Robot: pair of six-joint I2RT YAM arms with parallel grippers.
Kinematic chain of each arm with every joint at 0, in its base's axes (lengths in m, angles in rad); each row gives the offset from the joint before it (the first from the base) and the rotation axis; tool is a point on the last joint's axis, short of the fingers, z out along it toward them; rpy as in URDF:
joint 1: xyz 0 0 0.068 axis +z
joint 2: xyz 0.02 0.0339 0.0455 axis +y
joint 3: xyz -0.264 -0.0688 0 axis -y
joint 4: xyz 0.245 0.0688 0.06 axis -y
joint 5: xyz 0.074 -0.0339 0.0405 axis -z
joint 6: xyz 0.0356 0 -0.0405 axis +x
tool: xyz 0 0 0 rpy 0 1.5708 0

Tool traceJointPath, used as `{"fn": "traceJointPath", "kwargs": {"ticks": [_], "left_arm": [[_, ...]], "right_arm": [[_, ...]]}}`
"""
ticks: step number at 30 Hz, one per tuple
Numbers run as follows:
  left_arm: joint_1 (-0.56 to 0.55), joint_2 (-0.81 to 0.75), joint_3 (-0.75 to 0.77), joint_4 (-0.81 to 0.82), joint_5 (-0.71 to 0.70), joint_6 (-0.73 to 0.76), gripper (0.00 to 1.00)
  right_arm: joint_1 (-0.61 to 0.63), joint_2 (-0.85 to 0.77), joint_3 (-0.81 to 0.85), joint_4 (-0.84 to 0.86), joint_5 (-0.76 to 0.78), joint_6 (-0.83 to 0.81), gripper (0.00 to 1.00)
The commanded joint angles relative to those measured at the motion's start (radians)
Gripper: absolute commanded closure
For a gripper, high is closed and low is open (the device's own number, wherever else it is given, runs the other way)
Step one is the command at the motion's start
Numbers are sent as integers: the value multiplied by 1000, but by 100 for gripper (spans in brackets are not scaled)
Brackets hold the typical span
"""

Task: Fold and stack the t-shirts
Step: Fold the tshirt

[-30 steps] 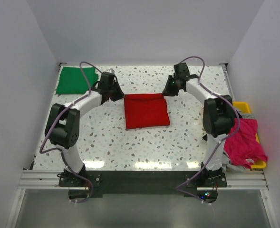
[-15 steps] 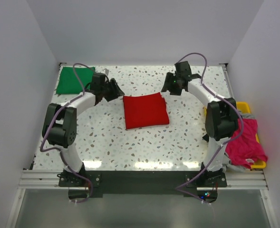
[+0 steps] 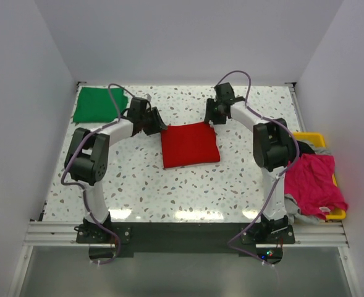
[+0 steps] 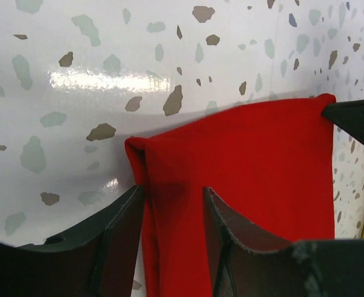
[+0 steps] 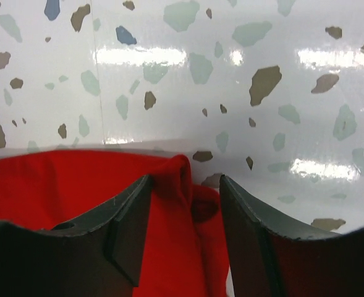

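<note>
Robot lab cell, plain white walls [image 3: 188, 43], speckled tabletop [image 3: 188, 185], aluminium mounting rail [image 3: 52, 232]

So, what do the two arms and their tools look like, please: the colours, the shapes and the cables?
The left arm and the right arm both have white links and bulky black joints, and a lilac cable loops along each. The left tool and the right tool each have two flat, dark grey fingers. No markings are visible.
</note>
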Motion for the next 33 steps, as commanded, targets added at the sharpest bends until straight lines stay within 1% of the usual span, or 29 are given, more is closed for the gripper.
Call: {"fn": "traceJointPath", "kwargs": {"ticks": [1,6,14,20,26,27,28,29,30,31,33], "left_arm": [[2,35,83,-11,-26,38,53],[2,62,121,0,-29,37,54],[-3,119,182,-13,-23,37,58],[-6,135,192,-20,-29,35,63],[-11,147,192,-19,-32,26,72],[-11,148,192,-17,-30,24,76],[-12,150,193,-17,-30,23,79],[-12,148,193,-16,-27,20,81],[-14,147,193,-14,-27,20,86],[-15,145,193,-14,-26,20,89],[-18,136,192,-14,-29,21,93]], "right_arm": [[-2,25,85,38,26,-27,49],[-1,39,90,63,20,-19,50],[4,65,117,57,1,-2,58],[4,78,125,35,11,2,60],[4,84,127,18,15,8,64],[5,84,127,19,11,10,66],[5,84,127,17,12,8,72],[5,81,127,15,11,11,76],[5,75,119,17,11,15,82],[5,69,116,17,12,15,90],[5,39,102,23,18,18,96]]}}
